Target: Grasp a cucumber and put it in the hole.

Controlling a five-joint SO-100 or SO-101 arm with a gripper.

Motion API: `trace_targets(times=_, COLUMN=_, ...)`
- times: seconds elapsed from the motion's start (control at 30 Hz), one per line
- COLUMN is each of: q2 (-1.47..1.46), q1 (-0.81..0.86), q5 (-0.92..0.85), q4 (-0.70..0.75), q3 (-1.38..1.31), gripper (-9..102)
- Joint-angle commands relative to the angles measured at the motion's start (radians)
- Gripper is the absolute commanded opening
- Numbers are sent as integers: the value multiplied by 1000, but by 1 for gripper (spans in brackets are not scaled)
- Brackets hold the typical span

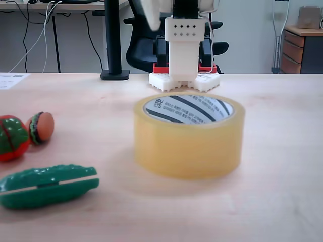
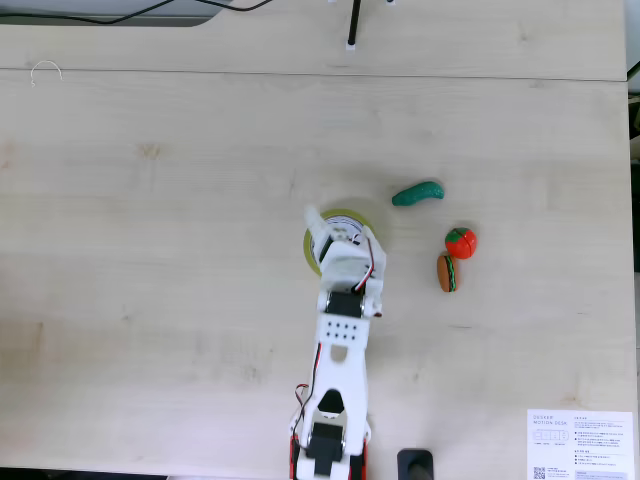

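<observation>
- Closest to us in a fixed view is the cucumber, lying flat on the bench, untouched, left of the tape roll.
- Glossy hard plastic with a seam groove, so we'd guess light, stiff and a bit slippery. We'd pinch it across the middle.
- From above, the gripper hangs over the roll's hole; its fingers are open.
</observation>
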Motion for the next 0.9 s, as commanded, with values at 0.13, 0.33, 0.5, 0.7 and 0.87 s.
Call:
trace_targets(times=0.13, q2=-264, q1=104, q5=261, q4=-67, q3=-236, gripper=39)
trace_targets(times=0.33, q2=-569, q1=178, q5=272, q4=-64, q3=-534, gripper=39)
trace_targets(times=0.5, q2=-746, q1=192, q5=275, q4=-60, q3=-723, gripper=29)
trace_targets(times=0.7, q2=-821, q1=212, q5=295, q4=-58, q3=-769, gripper=27)
trace_targets(times=0.87, q2=-859, q1=253, q5=287, q4=-31, q3=-769, gripper=29)
